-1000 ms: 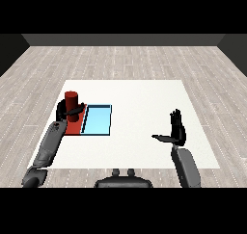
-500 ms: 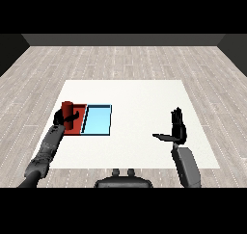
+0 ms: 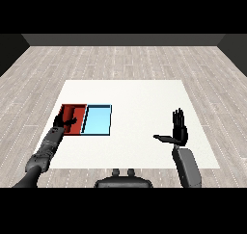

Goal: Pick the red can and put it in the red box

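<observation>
The red can cannot be made out as a separate shape: if it is inside the red tray (image 3: 77,113), its colour blends with the tray's floor and it is partly covered by the left robot hand (image 3: 65,123). The red tray lies on the white tabletop (image 3: 140,98). The left robot hand sits over the near left part of the red tray, its grey forearm reaching in from the near left side. Whether this robot hand is grasping anything or has let go cannot be told from this view.

Touching the right edge of the red tray is a light blue tray (image 3: 98,120), side by side with it.

Well to the right of the red tray, past the blue one, the right robot hand (image 3: 179,130) is held above the tabletop. It is released, with fingers straight and pointing up and the thumb stretched out towards the trays, holding nothing.
</observation>
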Robot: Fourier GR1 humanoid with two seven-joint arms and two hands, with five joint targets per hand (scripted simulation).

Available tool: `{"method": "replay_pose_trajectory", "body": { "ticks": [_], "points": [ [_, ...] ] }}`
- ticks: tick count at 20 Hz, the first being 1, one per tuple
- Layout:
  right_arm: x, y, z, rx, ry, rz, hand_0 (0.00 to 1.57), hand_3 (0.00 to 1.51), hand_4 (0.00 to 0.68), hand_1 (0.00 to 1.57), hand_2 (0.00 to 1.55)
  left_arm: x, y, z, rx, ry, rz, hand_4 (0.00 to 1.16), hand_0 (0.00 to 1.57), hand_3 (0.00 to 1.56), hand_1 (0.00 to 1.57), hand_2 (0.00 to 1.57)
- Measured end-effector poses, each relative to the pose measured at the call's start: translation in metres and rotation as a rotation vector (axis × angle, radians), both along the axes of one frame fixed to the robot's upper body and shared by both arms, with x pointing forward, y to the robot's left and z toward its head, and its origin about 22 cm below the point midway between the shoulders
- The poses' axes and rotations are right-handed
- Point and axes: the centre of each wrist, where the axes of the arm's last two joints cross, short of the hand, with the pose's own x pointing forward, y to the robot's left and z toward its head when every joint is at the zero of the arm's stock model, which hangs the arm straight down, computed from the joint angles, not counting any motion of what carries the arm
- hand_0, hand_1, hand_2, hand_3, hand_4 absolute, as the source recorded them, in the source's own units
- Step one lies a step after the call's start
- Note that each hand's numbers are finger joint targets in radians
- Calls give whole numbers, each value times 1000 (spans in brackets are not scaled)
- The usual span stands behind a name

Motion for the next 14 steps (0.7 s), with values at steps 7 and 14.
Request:
{"method": "replay_pose_trajectory", "body": {
  "ticks": [7, 14],
  "points": [
    [0, 10, 3, 4, -32, 26, 0, 0, 0, 0, 0, -4, 12, 1, 70, 189, -79, 0, 0, 0, 0, 0],
    [-6, 10, 8, 12, -55, 37, 0, 0, 0, 0, 0, 2, 11, 9, 27, 167, -18, 0, 0, 0, 0, 0]
  ]
}}
